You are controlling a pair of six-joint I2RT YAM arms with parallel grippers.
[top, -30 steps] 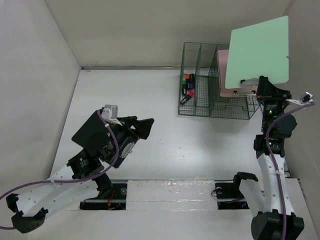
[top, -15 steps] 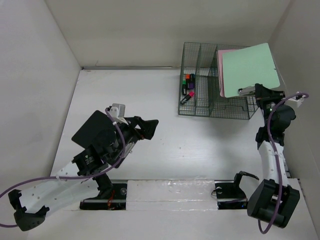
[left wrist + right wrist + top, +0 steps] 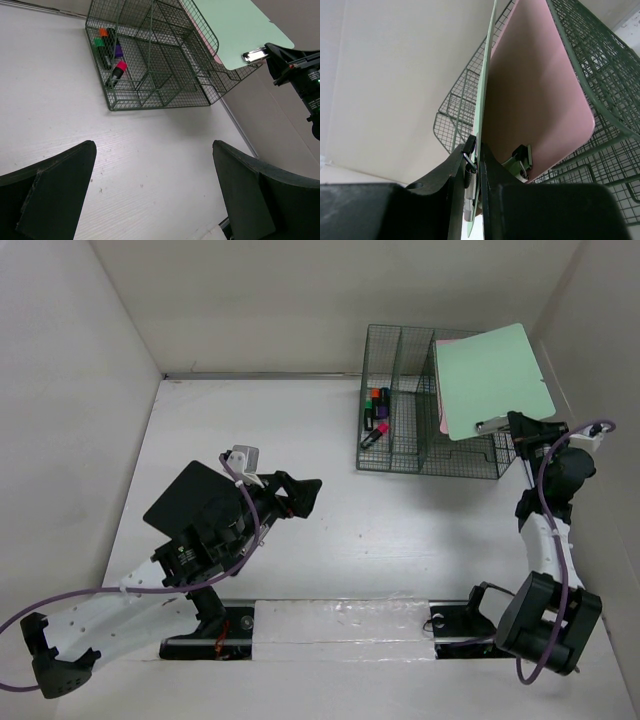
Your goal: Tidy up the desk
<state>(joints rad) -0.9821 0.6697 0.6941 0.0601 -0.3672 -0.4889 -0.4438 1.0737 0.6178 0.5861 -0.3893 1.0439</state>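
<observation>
The white tabletop fills the floor of the scene, walled in white on three sides, with both arm bases at its near edge. A green wire rack stands on it at the far right, close to the back wall. Several markers, capped orange, green, purple and pink, lie in the rack's leftmost compartment. A pink board stands on edge in the right part of the rack, with a metal clip at its lower end. The right pincer is clenched on a green board, gripping it at the edge by its metal clip. It holds the board raised and tilted over the rack's right end. In the right wrist view the green board shows edge-on, just beside the pink one and nearly parallel to it; whether the two touch cannot be told. The left pincer is released, its jaws wide apart with nothing between them. It hangs over the left middle of the tabletop, pointing toward the rack and well apart from it.
</observation>
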